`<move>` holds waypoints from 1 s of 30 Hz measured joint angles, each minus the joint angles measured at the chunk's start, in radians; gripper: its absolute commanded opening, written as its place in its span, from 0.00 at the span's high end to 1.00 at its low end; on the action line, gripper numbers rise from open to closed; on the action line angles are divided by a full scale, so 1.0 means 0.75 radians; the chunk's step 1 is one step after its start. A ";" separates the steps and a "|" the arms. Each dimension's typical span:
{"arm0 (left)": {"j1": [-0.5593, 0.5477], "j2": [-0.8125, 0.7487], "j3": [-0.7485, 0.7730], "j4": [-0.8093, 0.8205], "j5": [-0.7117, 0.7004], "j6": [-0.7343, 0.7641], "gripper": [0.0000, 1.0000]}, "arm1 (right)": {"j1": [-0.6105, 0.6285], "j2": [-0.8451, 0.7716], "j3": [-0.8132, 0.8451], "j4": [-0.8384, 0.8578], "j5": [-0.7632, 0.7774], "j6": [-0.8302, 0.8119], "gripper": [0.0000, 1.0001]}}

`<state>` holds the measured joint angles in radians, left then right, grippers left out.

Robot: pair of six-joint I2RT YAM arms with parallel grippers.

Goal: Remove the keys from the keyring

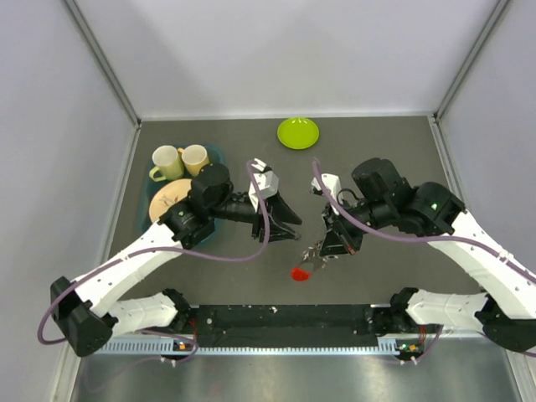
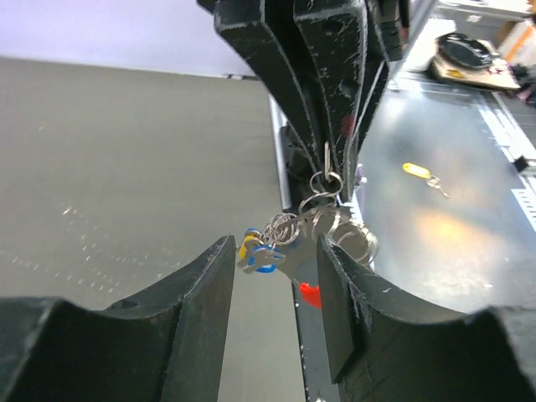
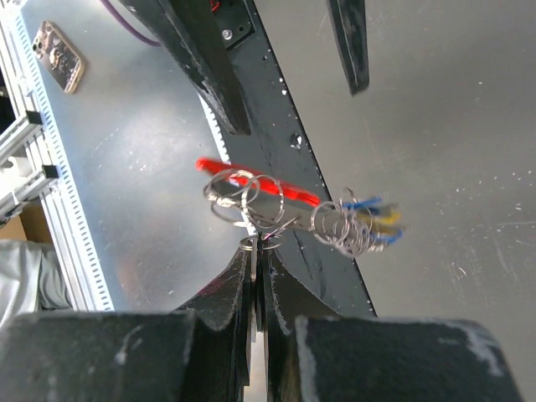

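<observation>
My right gripper (image 3: 260,251) (image 1: 322,249) is shut on a thin silver keyring (image 3: 256,243), holding it above the table. A bunch of linked wire rings (image 3: 243,197) hangs from the keyring, and keys with blue and yellow heads (image 3: 373,219) (image 2: 258,251) dangle at its end. A red key (image 1: 299,273) (image 2: 310,293) hangs from the bunch. My left gripper (image 2: 275,249) (image 1: 289,228) is open, its fingertips on either side of the blue and yellow keys and just short of them. It grips nothing.
A lime-green dish (image 1: 298,132) sits at the back centre. Two cups (image 1: 180,160) and a wooden plate (image 1: 170,199) rest on a teal tray (image 1: 216,152) at the back left. A yellow-tagged key (image 2: 416,170) lies on the metal ledge at the near edge.
</observation>
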<state>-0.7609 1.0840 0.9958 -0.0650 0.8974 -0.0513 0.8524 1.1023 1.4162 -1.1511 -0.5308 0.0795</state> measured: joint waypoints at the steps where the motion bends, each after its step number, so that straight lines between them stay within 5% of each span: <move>1: 0.000 0.017 0.010 0.017 0.029 -0.005 0.52 | 0.000 -0.003 0.000 0.000 -0.010 -0.014 1.00; 6: -0.002 0.115 0.010 0.261 0.246 -0.162 0.53 | 0.000 -0.044 0.000 0.004 -0.058 -0.079 1.00; 17: -0.017 0.355 -0.052 1.162 0.500 -0.793 0.57 | 0.000 -0.173 -0.013 0.080 -0.182 -0.175 1.00; 30: -0.015 0.432 -0.036 1.294 0.507 -0.867 0.60 | 0.000 -0.175 -0.021 0.088 -0.214 -0.221 1.00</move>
<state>-0.7719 1.4078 0.9688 0.9054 1.2778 -0.7017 0.8524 0.9707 1.4002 -1.0851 -0.6910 -0.0860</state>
